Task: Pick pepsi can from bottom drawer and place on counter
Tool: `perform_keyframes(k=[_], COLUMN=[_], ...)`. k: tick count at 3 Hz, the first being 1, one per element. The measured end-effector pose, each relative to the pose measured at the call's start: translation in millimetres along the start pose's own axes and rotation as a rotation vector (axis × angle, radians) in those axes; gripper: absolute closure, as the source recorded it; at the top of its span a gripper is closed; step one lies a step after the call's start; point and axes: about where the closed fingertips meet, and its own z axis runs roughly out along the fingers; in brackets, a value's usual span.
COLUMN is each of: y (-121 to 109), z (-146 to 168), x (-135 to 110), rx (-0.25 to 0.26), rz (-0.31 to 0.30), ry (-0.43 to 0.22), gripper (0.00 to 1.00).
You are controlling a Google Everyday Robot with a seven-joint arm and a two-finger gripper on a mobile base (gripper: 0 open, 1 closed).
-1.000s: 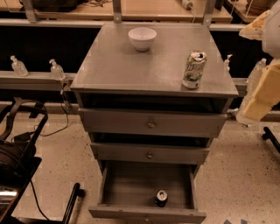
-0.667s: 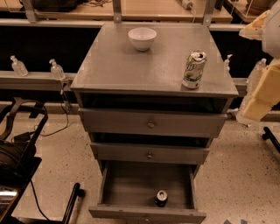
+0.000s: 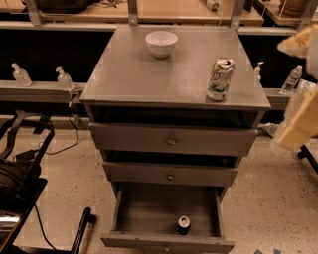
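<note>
Only the arm has visibly moved since the earlier frames: cans and bowl sit where they did.

There are three grey drawers. Two shallow ones, the top drawer (image 3: pixel 171 140) and the middle drawer (image 3: pixel 170 175), each carry a round knob. The bottom drawer (image 3: pixel 164 242) is pulled out at the lower centre of the frame. It holds one thing, the pepsi can (image 3: pixel 183 224), standing upright close to the front wall, a little right of centre. The middle drawer's front overhangs the rear of this open drawer.

The counter (image 3: pixel 144 74) carries two things. One white bowl (image 3: pixel 161 43) sits near its back edge. One dented white-and-green can (image 3: pixel 220 79) stands upright towards the front right corner.

Four small clear bottles stand on the ledge behind, two at the left (image 3: pixel 21 74) and two at the right (image 3: pixel 292 80). A wooden shelf (image 3: pixel 174 10) runs along the top of the frame, and black equipment (image 3: pixel 20 173) fills the lower left.

The gripper (image 3: pixel 302 119) shows only as a blurred cream shape at the right edge, mid-height, well apart from the pepsi can. It is open.
</note>
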Motion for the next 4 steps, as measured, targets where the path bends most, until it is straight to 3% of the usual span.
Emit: perform_keyframes(k=[1, 2, 3, 4], y=[37, 103, 104, 115], z=[38, 134, 138, 177], x=[37, 80, 79, 73], rx=[-0.017, -0.072, -0.08, -0.173], rz=[0.108, 0.251, 0.249, 0.23], ry=[-0.096, -0.266, -0.27, -0.326], gripper=[0.0, 0.0, 0.0, 0.0])
